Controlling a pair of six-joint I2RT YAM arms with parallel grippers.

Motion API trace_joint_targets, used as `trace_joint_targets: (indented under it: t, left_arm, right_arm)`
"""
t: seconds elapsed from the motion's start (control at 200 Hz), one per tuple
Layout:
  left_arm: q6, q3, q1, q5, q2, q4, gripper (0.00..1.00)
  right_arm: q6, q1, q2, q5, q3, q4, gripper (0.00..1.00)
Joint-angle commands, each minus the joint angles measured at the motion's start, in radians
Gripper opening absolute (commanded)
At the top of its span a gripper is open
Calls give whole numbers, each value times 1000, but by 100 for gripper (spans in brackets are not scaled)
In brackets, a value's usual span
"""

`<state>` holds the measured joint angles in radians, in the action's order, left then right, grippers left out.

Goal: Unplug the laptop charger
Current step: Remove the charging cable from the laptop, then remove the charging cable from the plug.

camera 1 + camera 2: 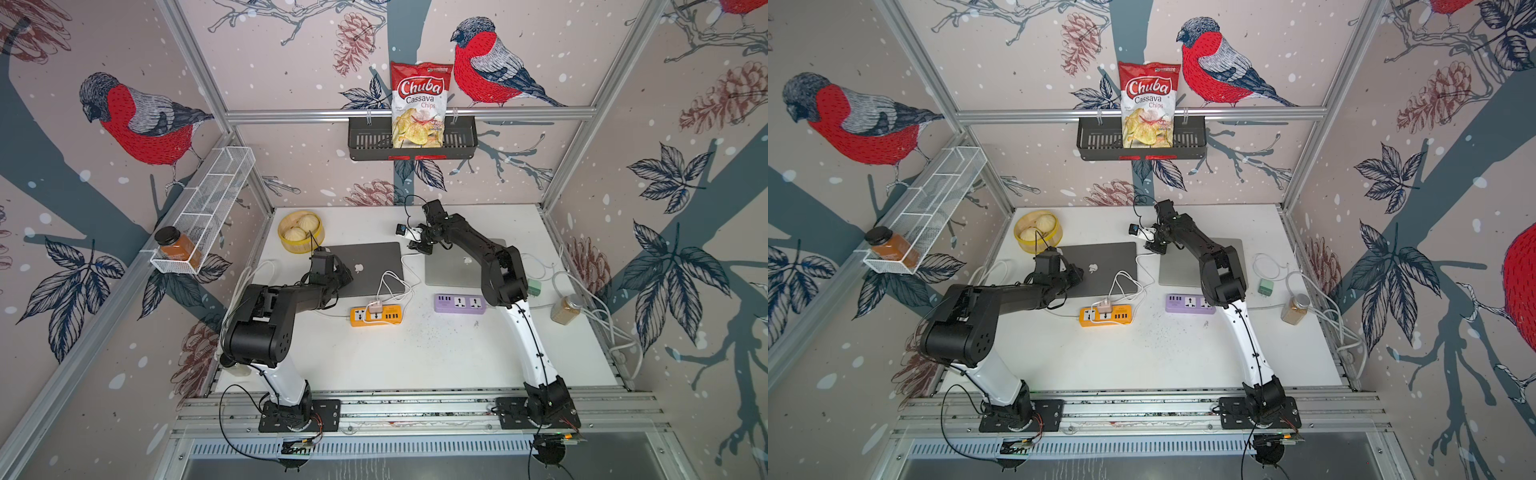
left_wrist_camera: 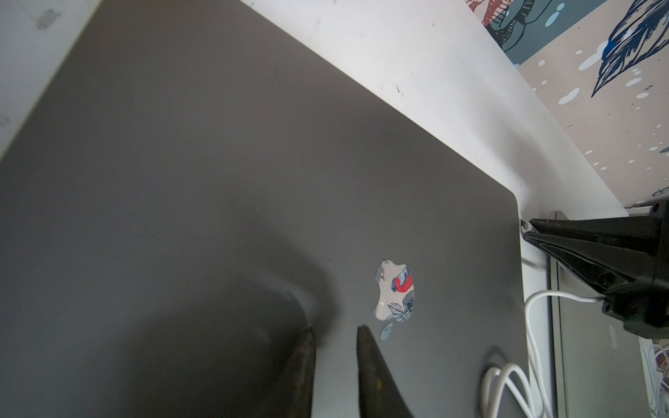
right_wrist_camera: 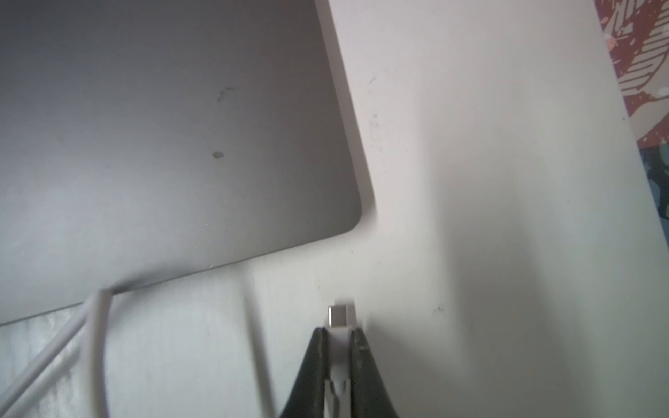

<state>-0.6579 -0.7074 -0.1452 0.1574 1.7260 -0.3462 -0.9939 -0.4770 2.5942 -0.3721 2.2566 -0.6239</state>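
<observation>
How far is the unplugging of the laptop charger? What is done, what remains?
Done: the cable plug is out of the dark laptop; its metal tip shows bare. In hand: the right gripper pinches that plug; the left gripper, mostly shut, sits over the laptop. Left: put the cable down; the charger brick is still in the orange power strip.

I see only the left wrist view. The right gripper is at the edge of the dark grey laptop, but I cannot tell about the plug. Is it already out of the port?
Observer: Yes. In the right wrist view the right gripper is shut on the USB-C plug, and its bare metal tip is clear of the dark grey laptop.
Operator: Is any charger brick in a socket?
Observer: Yes. In both top views a white adapter sits plugged into the orange power strip.
Operator: Is there another strip?
Observer: A purple power strip lies to its right, nothing plugged in.
</observation>
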Motion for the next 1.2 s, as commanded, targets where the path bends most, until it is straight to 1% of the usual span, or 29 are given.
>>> trace_joint_targets:
  t: [0.0, 0.07, 0.085, 0.14, 0.195, 0.335, 0.405, 0.475, 0.545, 0.55, 0.555, 0.56, 0.565, 0.58, 0.62, 0.69, 0.75, 0.81, 0.901, 0.951, 1.016, 1.096, 1.156, 1.196]
  left_arm:
    - [-8, 13, -2, -11, 3, 241, 24]
    - [-3, 9, -4, -3, -9, 241, 24]
    - [-3, 6, -4, -3, -12, 243, 24]
    - [3, -2, -8, -4, -29, 247, 27]
    - [12, -9, -12, -5, -58, 247, 30]
    - [56, -44, -36, -30, -157, 271, 37]
    - [77, -57, -56, -57, -219, 292, 38]
    - [84, -57, -77, -93, -290, 320, 38]
    - [84, -32, -93, -122, -361, 344, 39]
    - [85, -29, -94, -123, -366, 345, 40]
    - [85, -26, -95, -124, -371, 346, 40]
    - [84, -24, -95, -125, -375, 347, 40]
    - [84, -20, -96, -126, -381, 348, 40]
    - [84, -12, -97, -128, -393, 350, 40]
    - [84, 16, -98, -122, -425, 354, 41]
    - [95, 58, -99, -86, -465, 354, 41]
    - [93, 91, -98, -61, -492, 355, 41]
    - [90, 129, -99, -37, -523, 341, 43]
    - [91, 184, -99, 10, -564, 294, 45]
    - [99, 201, -98, 38, -574, 267, 46]
    - [110, 211, -97, 68, -567, 249, 47]
    - [132, 208, -97, 111, -535, 239, 47]
    - [143, 210, -97, 158, -509, 214, 44]
    - [141, 218, -97, 188, -496, 189, 41]
  right_arm:
    - [25, 2, 1, 55, -6, -45, 0]
    - [54, 0, 0, 71, -11, -27, 9]
    - [59, 0, 1, 75, -11, -23, 12]
    - [96, -2, -2, 112, -14, -4, 35]
    - [119, -3, -7, 129, -17, 4, 48]
    - [211, -2, -61, 175, -42, 39, 60]
    - [272, -3, -118, 193, -83, 71, 65]
    - [334, -13, -199, 210, -151, 109, 68]
    - [400, -32, -301, 249, -269, 177, 72]
    - [403, -33, -311, 252, -279, 185, 76]
    - [409, -34, -318, 255, -288, 191, 82]
    - [414, -36, -326, 258, -297, 197, 91]
    - [418, -39, -334, 262, -306, 202, 96]
    - [431, -46, -359, 274, -337, 226, 100]
    - [468, -66, -422, 301, -410, 279, 100]
    - [523, -111, -512, 338, -512, 319, 100]
    - [605, -159, -573, 381, -581, 332, 100]
    - [731, -203, -636, 434, -678, 374, 100]
    - [888, -257, -732, 422, -848, 450, 100]
    - [948, -280, -780, 380, -938, 499, 100]
    - [1024, -315, -829, 383, -1025, 561, 100]
    - [1103, -355, -868, 395, -1089, 588, 86]
    - [1175, -393, -880, 439, -1107, 573, 72]
    - [1216, -421, -886, 468, -1115, 562, 66]
